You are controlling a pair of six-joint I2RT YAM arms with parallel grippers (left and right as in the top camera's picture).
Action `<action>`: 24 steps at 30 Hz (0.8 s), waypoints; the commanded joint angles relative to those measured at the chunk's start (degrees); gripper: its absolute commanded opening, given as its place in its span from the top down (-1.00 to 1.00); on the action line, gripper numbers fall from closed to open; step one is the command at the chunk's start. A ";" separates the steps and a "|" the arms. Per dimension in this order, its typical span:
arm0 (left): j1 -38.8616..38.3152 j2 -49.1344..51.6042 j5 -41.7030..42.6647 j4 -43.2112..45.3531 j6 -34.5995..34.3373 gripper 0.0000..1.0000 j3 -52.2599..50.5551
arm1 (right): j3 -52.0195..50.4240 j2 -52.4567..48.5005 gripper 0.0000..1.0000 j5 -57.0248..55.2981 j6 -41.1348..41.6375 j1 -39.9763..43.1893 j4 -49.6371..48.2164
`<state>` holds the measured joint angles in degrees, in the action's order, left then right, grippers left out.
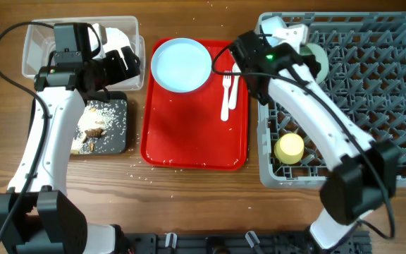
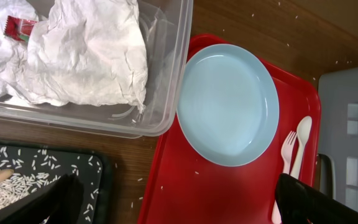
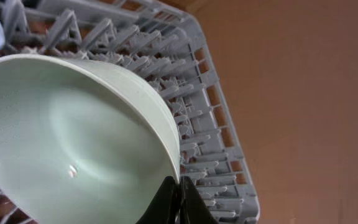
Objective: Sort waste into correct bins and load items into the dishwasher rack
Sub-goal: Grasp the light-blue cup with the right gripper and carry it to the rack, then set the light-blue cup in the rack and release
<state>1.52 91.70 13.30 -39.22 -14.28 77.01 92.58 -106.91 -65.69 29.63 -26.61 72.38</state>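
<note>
I had the right gripper [image 3: 180, 202] clamped on the bowl [image 3: 73, 143] rim, left gripper [image 2: 176, 193] spread; next, I judged, seat it in the rack [image 3: 204, 124].

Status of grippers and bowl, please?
Right gripper shut on mint green bowl rim, at dishwasher rack. Left gripper open, empty. Blue plate, fork, spoon on red tray.

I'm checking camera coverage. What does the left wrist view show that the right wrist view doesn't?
Only the left wrist view: a crumpled napkin in the clear tub, a blue plate with a fork and spoon on the red tray, and rice scraps in the black tray. Only the right wrist view: the right gripper pinching the rim of a green bowl. Both: the grey rack.
</note>
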 commanded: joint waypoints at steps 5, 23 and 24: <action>0.22 -0.39 -0.35 0.15 0.33 -1.00 0.26 | -0.37 -6.16 0.91 -3.06 -1.16 1.20 -3.32; 0.22 -0.39 -0.35 0.15 0.33 -1.00 0.24 | 2.58 -0.44 -0.37 25.31 -7.13 -1.62 -4.44; 0.22 -0.39 -0.35 0.15 0.33 -1.00 0.24 | 3.54 1.42 -0.45 28.94 -7.19 -1.62 -5.20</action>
<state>1.52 91.70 13.30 -39.22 -14.26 77.01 92.44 -110.85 -46.26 22.52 -28.14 68.01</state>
